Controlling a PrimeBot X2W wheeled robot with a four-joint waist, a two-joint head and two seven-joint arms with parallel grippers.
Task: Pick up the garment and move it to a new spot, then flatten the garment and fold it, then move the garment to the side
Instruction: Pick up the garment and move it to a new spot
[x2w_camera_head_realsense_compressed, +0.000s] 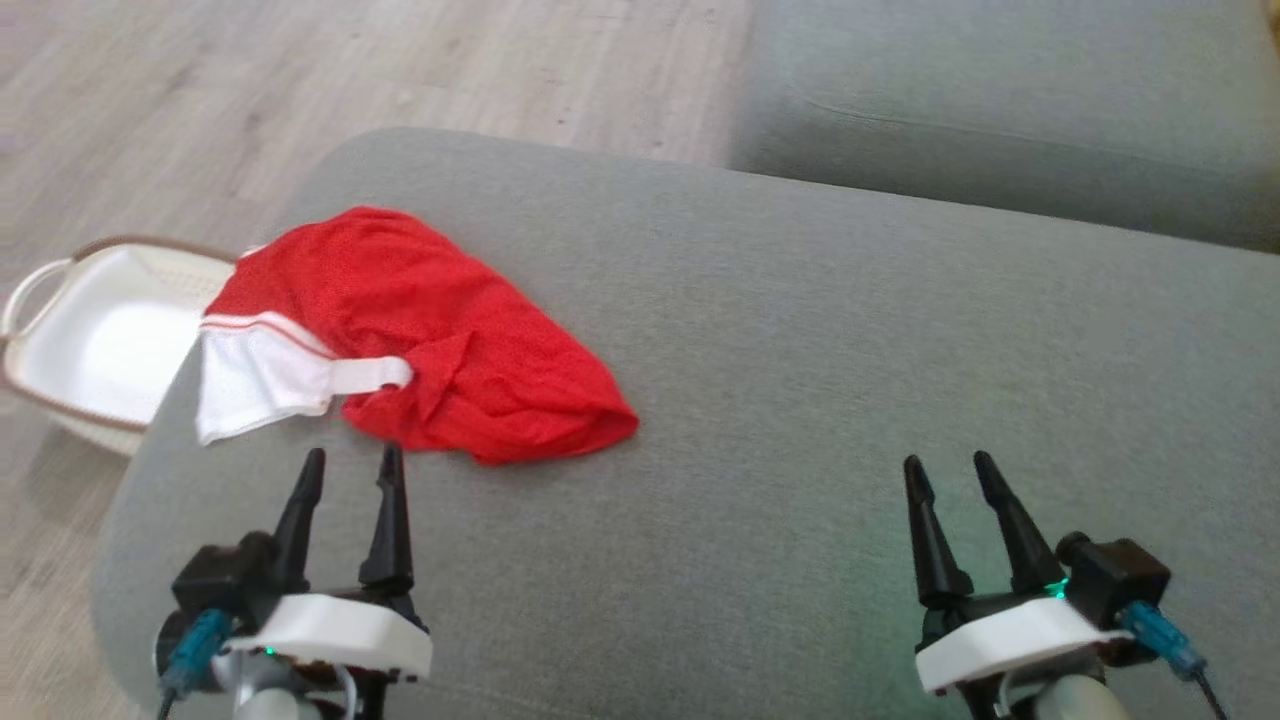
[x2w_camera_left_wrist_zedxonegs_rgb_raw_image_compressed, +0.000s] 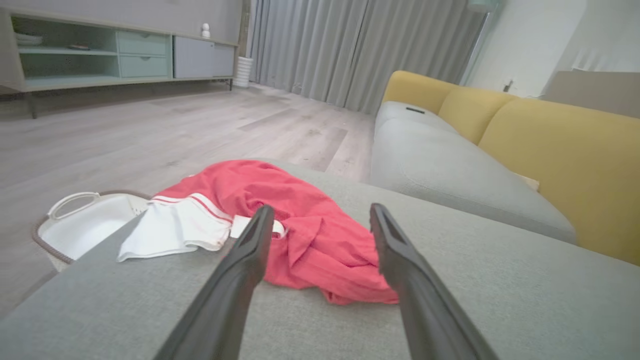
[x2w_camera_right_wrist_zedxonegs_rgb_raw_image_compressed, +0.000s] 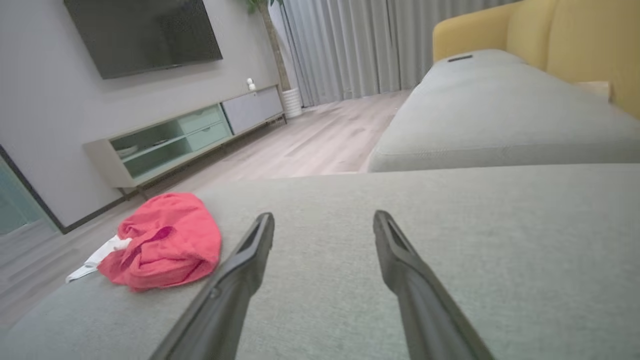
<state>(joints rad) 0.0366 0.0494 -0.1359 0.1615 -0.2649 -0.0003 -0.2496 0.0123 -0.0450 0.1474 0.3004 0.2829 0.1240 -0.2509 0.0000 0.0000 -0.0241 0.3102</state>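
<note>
Garment (x2w_camera_head_realsense_compressed: 440, 340): lying on the ottoman's (x2w_camera_head_realsense_compressed: 800, 400) left end, reaching its left edge.
Laundry basket (x2w_camera_head_realsense_compressed: 90, 340): sitting on the floor (x2w_camera_head_realsense_compressed: 300, 80), just beside that edge.
Left gripper (x2w_camera_head_realsense_compressed: 352, 458): hovering just before the garment.
Right gripper (x2w_camera_head_realsense_compressed: 945, 462): hovering well apart, rightward.
Sofa seat (x2w_camera_head_realsense_compressed: 1000, 100): standing behind the ottoman, at right.

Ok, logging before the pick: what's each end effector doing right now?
Left end effector: open, holding nothing, close to the garment.
Right end effector: open, holding nothing, above the bare right part of the ottoman.

Both hands (x2w_camera_head_realsense_compressed: 352, 456) (x2w_camera_head_realsense_compressed: 950, 461) low (fingers parted, empty)
</note>
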